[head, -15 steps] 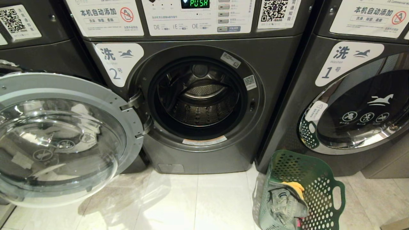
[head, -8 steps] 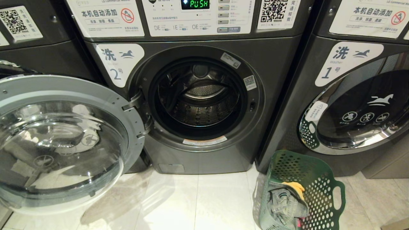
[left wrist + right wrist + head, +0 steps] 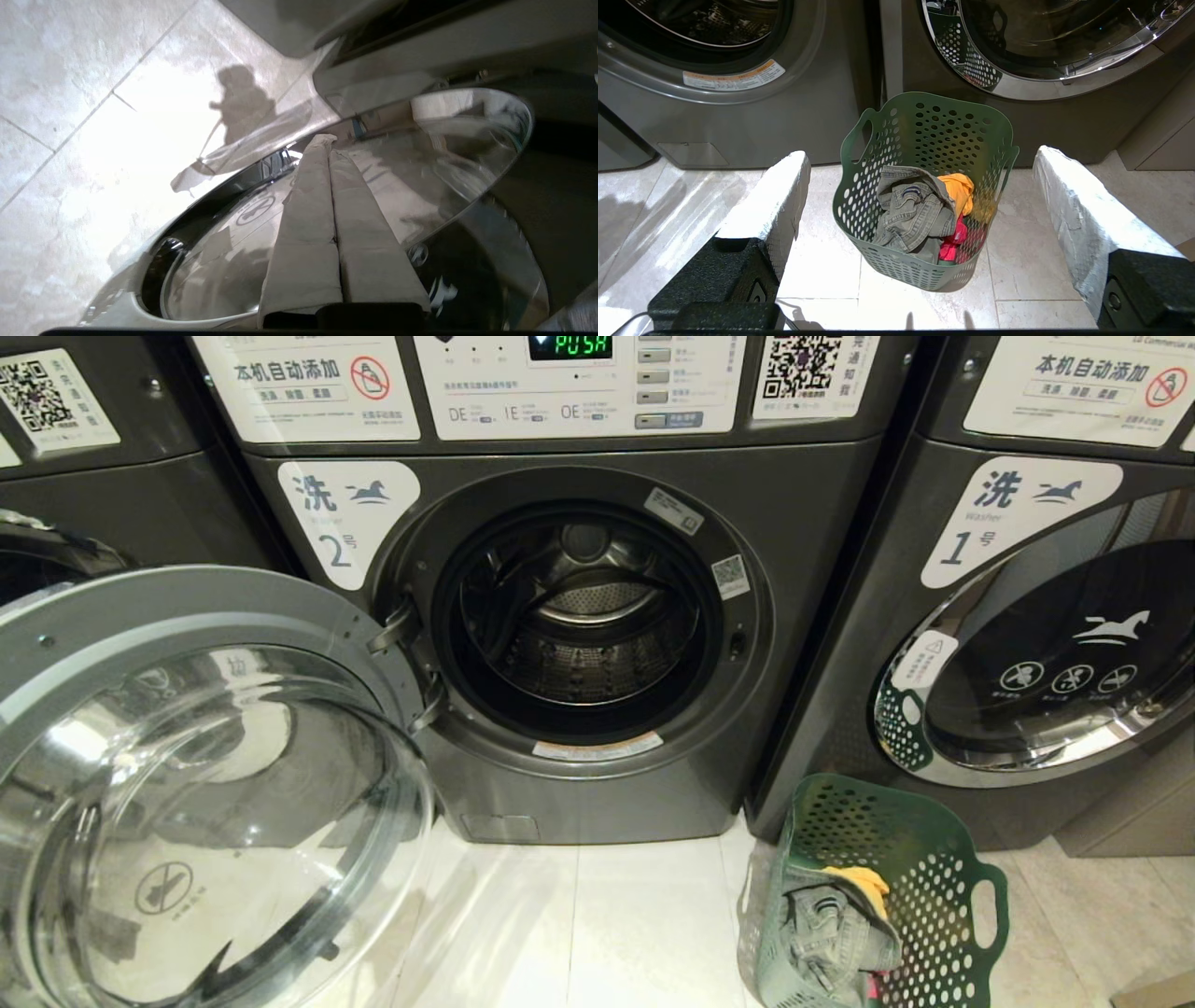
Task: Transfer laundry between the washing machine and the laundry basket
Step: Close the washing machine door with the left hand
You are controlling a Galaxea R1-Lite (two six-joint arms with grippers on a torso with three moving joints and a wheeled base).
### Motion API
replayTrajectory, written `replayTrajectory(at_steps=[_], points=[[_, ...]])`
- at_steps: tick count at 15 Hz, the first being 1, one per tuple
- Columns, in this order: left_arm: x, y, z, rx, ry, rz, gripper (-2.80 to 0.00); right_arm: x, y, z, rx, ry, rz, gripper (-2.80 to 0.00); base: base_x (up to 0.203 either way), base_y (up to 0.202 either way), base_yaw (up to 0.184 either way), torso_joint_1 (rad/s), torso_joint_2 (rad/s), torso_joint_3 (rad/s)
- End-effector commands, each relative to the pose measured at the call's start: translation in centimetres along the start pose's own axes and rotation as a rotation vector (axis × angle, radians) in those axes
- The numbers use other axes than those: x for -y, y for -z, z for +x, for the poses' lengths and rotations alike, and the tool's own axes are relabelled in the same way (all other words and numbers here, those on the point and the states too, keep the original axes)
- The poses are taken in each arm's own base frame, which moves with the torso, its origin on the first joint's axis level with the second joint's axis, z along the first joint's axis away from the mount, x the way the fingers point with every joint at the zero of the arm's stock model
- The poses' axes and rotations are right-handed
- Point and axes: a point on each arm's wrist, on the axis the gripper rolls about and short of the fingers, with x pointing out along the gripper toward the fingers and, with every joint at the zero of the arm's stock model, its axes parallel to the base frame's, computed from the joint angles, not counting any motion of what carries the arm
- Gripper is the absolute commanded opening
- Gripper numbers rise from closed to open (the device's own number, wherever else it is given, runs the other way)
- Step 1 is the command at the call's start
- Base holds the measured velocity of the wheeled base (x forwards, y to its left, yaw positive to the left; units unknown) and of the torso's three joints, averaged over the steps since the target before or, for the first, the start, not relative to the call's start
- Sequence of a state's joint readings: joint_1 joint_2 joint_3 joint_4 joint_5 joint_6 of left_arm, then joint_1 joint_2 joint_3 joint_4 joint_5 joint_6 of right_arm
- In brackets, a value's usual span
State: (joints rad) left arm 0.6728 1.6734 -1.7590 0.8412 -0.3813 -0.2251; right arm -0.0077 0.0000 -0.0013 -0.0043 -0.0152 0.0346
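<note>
- Door-closing step: left gripper (image 3: 329, 154) clenched empty, fingers pressed against the glass door (image 3: 201, 784) of washing machine 2 (image 3: 579, 616), drum bare.
- Right gripper (image 3: 920, 196) released, held back in front of the green laundry basket (image 3: 924, 121); jeans (image 3: 913, 210), yellow-orange and red garments inside it.
- Next, probably: push the door shut with left gripper.
- Pale tiled floor (image 3: 607, 924); washer 1 (image 3: 1046, 616) beyond the basket.

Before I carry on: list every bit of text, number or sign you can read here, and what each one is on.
"PUSH": green display on the open washing machine.
"洗", "2号", horse logo: its white label.
"本机自动添加", crossed-out bottle sign: its panel sticker.
"洗", "Washer", "1号", horse logo: label on the right-hand washer.
Horse logo, three crossed-out circles: that washer's door.
QR codes, remaining small print, drum-rim stickers: too small to read.
</note>
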Motion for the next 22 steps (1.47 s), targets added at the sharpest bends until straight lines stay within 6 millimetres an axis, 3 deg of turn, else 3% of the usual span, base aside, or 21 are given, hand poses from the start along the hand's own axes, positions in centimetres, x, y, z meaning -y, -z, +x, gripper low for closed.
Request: replayTrajectory(at_steps=[1,5,9,12,16,19,22], points=[[1.0,1.3,-2.9,0.020,0.008,0.009,-2.80,0.0,0.0,0.0,-0.001,0.000,0.001,0.00,0.000,0.000,0.000,0.000,0.00,0.000],[2.1,4.0,-5.6,-0.004,0.025,0.023,-2.80,0.0,0.0,0.0,-0.001,0.000,0.000,0.00,0.000,0.000,0.000,0.000,0.00,0.000],[4.7,9.1,-8.5,-0.150,0.116,0.103,-2.80,0.0,0.0,0.0,-0.002,0.000,0.003,0.00,0.000,0.000,0.000,0.000,0.00,0.000],[5.1,12.4,-9.2,-0.250,0.171,0.161,-2.80,0.0,0.0,0.0,-0.001,0.002,0.007,0.00,0.000,0.000,0.000,0.000,0.00,0.000],[5.3,13.2,-9.6,-0.267,0.195,0.187,-2.80,0.0,0.0,0.0,-0.001,0.002,0.007,0.00,0.000,0.000,0.000,0.000,0.00,0.000],[6.0,14.9,-10.3,-0.317,0.283,0.259,-2.80,0.0,0.0,0.0,-0.001,-0.001,-0.001,0.00,0.000,0.000,0.000,0.000,0.00,0.000],[5.6,17.2,-13.0,-0.298,0.463,0.343,-2.80,-0.1,-0.6,-0.1,0.015,-0.024,-0.052,0.00,0.000,0.000,0.000,0.000,0.00,0.000]])
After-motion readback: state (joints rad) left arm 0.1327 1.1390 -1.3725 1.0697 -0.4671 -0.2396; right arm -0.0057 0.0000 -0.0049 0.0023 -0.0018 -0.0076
